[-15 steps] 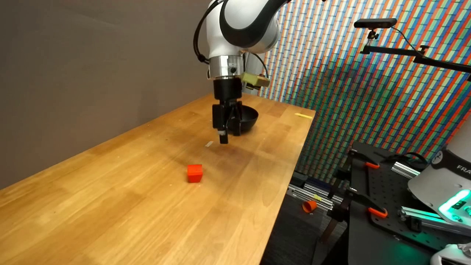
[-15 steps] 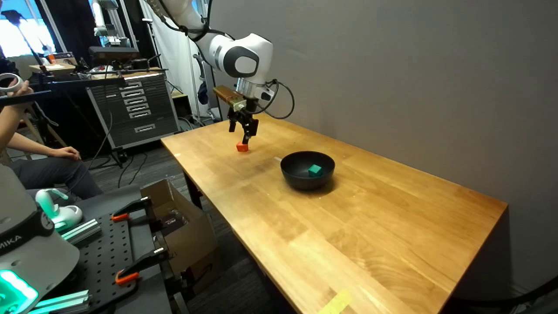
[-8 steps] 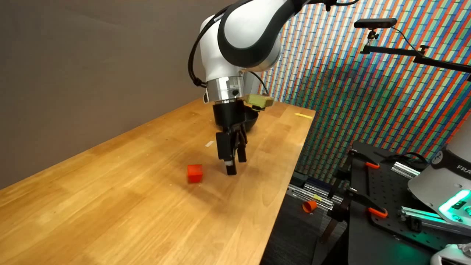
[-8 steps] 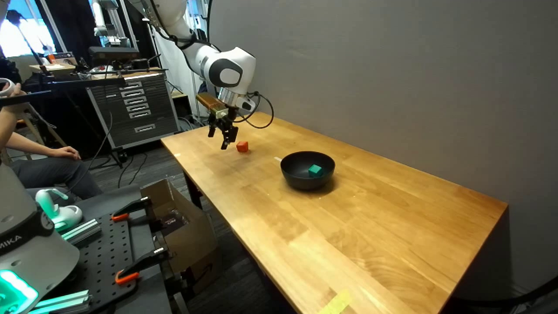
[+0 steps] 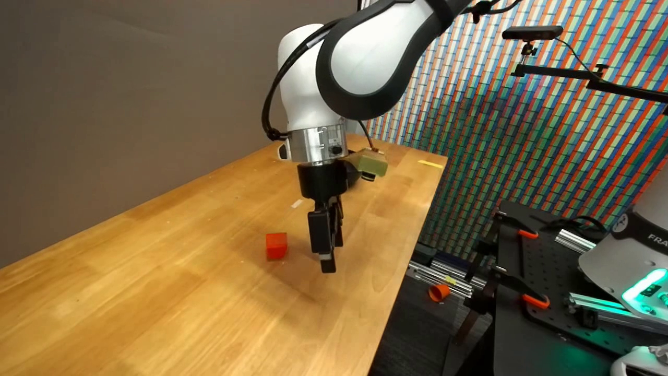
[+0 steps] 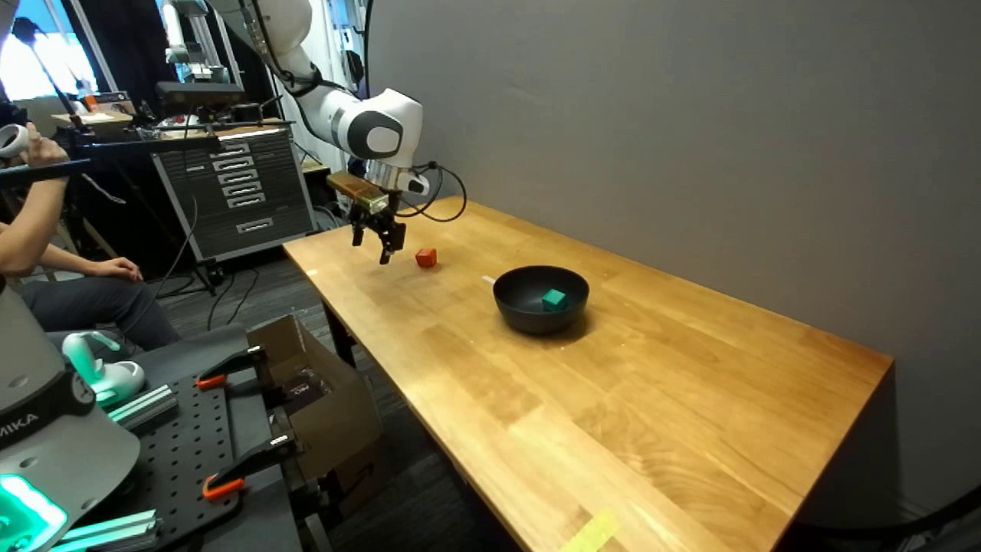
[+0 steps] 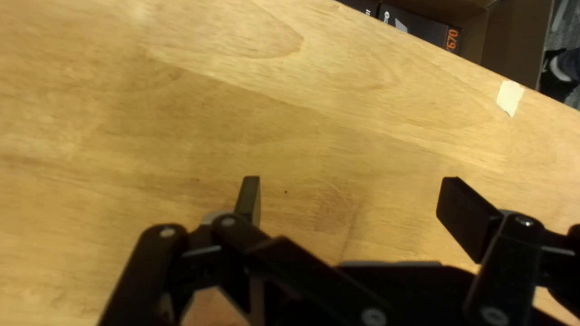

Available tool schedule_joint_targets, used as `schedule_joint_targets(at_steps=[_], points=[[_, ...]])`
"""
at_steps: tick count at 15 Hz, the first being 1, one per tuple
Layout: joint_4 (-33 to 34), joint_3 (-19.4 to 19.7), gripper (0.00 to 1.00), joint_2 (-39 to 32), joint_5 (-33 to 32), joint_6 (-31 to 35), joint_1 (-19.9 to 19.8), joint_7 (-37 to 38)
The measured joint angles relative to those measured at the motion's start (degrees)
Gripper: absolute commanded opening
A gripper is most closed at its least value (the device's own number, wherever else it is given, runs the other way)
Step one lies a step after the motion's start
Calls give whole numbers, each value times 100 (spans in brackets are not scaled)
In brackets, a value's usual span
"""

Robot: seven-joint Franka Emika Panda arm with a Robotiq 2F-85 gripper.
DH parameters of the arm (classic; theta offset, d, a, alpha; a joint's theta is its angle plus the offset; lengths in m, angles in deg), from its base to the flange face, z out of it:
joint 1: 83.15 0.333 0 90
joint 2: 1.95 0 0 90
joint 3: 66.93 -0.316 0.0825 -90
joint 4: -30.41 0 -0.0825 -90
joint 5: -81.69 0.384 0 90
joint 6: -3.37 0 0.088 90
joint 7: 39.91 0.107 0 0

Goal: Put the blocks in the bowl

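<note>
The Robotiq gripper (image 7: 352, 192) is hanging over the wooden tabletop (image 6: 628, 399), its two fingers (image 7: 467, 217) spread wide and gripping nothing. The red-orange cube (image 5: 276, 246) is sitting on the wood beside it, while the green cube (image 6: 554, 300) is resting inside the black bowl (image 6: 529, 316). What could be going wrong is mostly alignment: in both exterior views the gripper is standing off toward the robot base (image 5: 626, 261), not straddling the red-orange cube (the wrist view is showing wood, and no cube, between the fingers), so lowering from here would probably be ending in an empty pinch. Moving sideways while too low could be shoving or tipping the cube, a finger striking its face. Later, a release from too high could be bouncing it off the green cube and over the rim.

Compared with one second ago, the gripper is standing farther from the black bowl; in an exterior view its lower fingertip (image 6: 386, 255) is showing clear of the red-orange cube, where it was meeting that cube's outline then. Both cubes and the bowl are lying where they were.
</note>
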Motion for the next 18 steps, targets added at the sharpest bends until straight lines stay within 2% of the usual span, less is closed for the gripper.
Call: schedule_joint_targets(at_steps=[5, 8, 12, 17, 18], points=[[100, 194, 100, -102, -1064, 531, 347, 1], [313, 385, 100, -348, -1578, 791, 418, -1], [799, 557, 100, -763, -1762, 934, 368, -181], [1367, 541, 100, -1163, -1763, 938, 311, -429], [1446, 521, 75, -1219, -1763, 938, 312, -453]])
